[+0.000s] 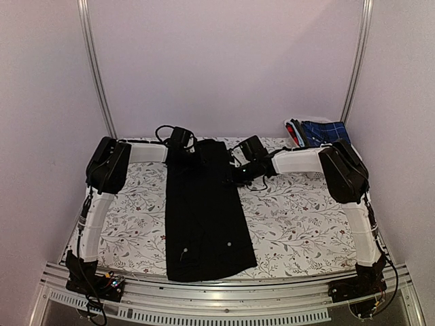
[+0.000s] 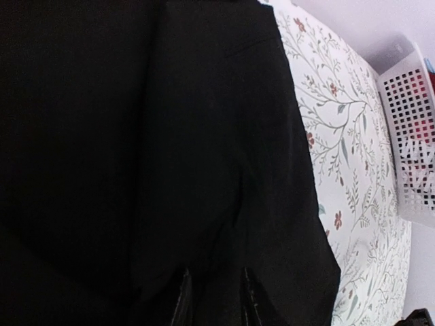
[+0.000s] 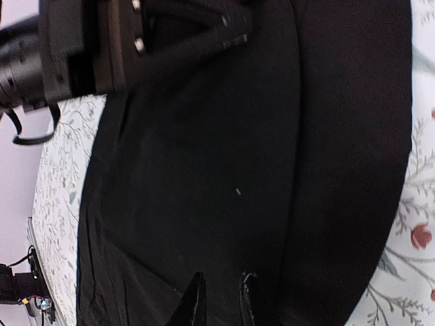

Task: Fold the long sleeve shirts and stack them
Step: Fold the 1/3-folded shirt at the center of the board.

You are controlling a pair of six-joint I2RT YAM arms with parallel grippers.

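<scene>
At the shirt's far end, the left jaws stand a little open, fingertips (image 2: 181, 302) over the black cloth, with no fold to be seen clamped between them. Across from them, at the right edge of the same end, the right jaws show only a slim gap, fingertips (image 3: 196, 302) down on the cloth; whether they grip it I cannot tell. The shirt lies lengthwise down the middle of the bench (image 1: 299, 217), folded into a long narrow strip, its hem near the bench's near edge. Two small pale buttons (image 1: 229, 244) show toward that hem. At the far right corner, well apart from the shirt, a white slotted basket (image 1: 302, 122) holds a blue checked cloth (image 1: 325, 131) with something red and dark beside it.
</scene>
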